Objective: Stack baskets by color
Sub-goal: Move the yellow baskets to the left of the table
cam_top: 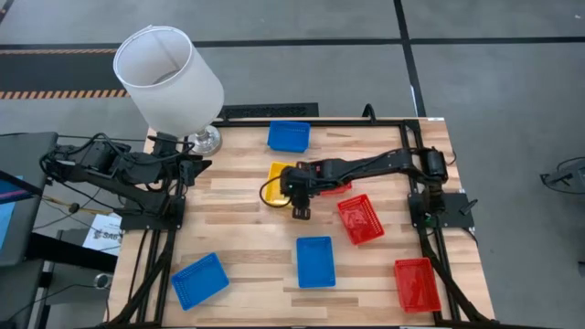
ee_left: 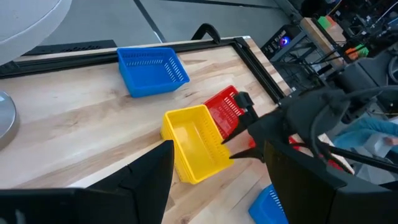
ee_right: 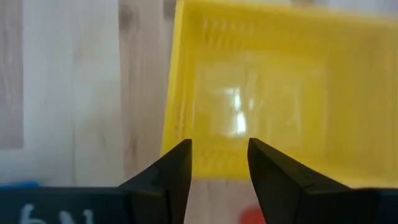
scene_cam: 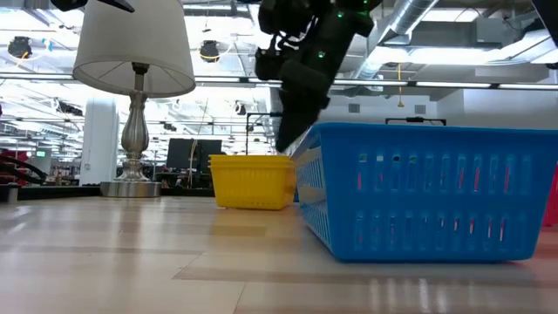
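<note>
Yellow basket [ee_right: 273, 93] lies just ahead of the right end effector [ee_right: 219, 165], whose fingers stand spread.

Yellow basket [ee_right: 273, 93] (mesh-patterned sides) just beyond the dark right gripper [ee_right: 219, 163] jaws, three blue baskets [cam_top: 289, 136], three red baskets [cam_top: 360, 219], pale striped wood table [cam_top: 238, 228], white lampshade [cam_top: 167, 78], silver lamp base [cam_top: 205, 140]
</note>
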